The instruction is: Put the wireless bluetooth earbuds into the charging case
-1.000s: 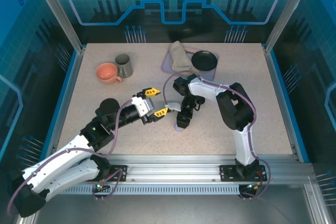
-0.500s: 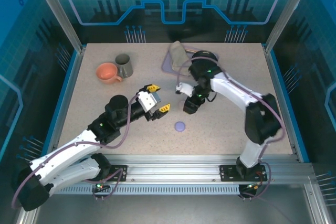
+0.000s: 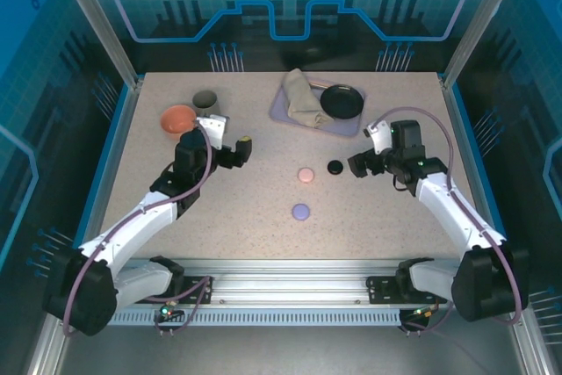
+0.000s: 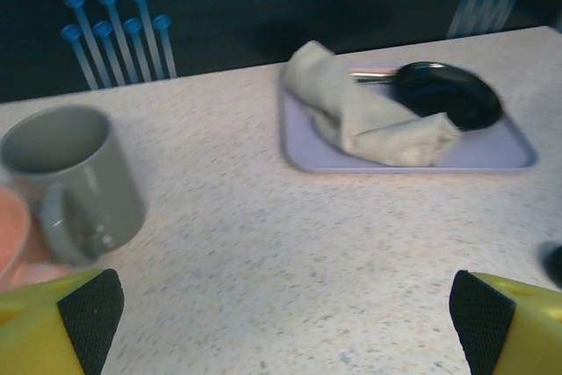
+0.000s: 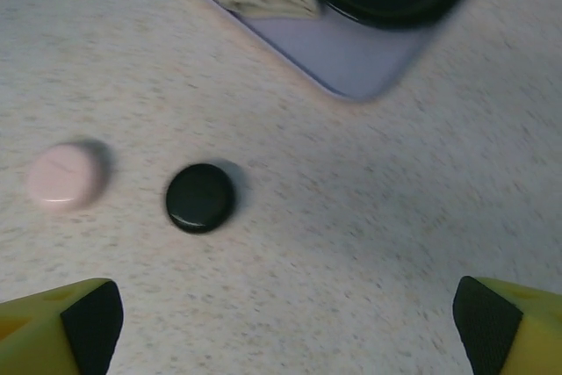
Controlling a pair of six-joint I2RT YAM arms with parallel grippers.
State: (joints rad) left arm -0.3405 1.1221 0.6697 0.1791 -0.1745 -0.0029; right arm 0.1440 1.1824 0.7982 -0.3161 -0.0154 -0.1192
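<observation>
Right wrist — black case (image 5: 201, 198), pink case (image 5: 63, 176) lie ahead of jaws; both prs released.

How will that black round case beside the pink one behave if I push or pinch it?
The black case lies flat, so it probably won't roll or tip. Its smooth-looking shell may slide on the table when nudged. Its thin edge likely offers little to pinch.
</observation>
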